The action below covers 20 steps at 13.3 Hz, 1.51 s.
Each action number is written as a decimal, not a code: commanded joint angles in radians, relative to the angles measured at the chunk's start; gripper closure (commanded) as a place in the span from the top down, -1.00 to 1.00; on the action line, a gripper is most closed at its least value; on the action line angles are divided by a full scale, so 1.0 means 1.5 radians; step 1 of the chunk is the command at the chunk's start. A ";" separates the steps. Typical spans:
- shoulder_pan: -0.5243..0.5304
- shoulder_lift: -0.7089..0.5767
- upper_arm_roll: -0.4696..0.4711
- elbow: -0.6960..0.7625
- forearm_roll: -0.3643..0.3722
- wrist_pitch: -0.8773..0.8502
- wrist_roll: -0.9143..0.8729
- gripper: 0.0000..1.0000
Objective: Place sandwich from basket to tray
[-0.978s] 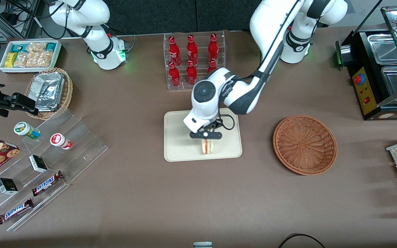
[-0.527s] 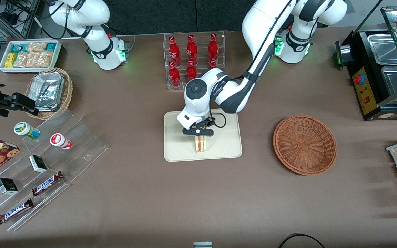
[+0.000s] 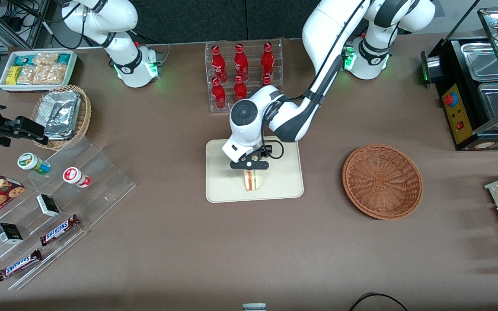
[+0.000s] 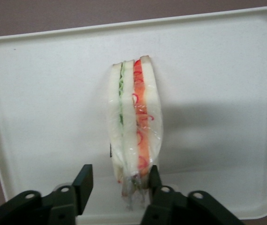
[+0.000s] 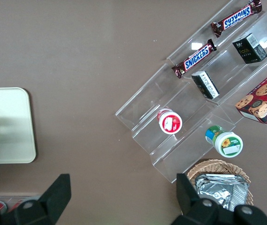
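The tool (image 4: 117, 180) is released, one finger (image 4: 153, 177) touching the wrapper, the other apart; the sandwich (image 3: 251, 179) stands on edge on the tray (image 3: 283, 190); the basket (image 3: 382, 181) is empty. Risk: a snagged wrapper could topple the wedge on withdrawal. Only the wrist view shows the finger gap; only the front view shows the basket.

sandwich (image 4: 134, 126): end between the jaws hidden | tray (image 4: 227, 70): corners cut off | gripper (image 4: 117, 185): body out of frame
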 commanded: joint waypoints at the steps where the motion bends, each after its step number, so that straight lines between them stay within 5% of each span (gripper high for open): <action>1: 0.008 -0.056 0.009 0.007 0.005 -0.075 -0.014 0.98; 8: 0.171 -0.219 0.009 0.005 0.005 -0.243 0.017 0.98; 20: 0.467 -0.434 0.009 -0.058 0.016 -0.435 0.459 0.98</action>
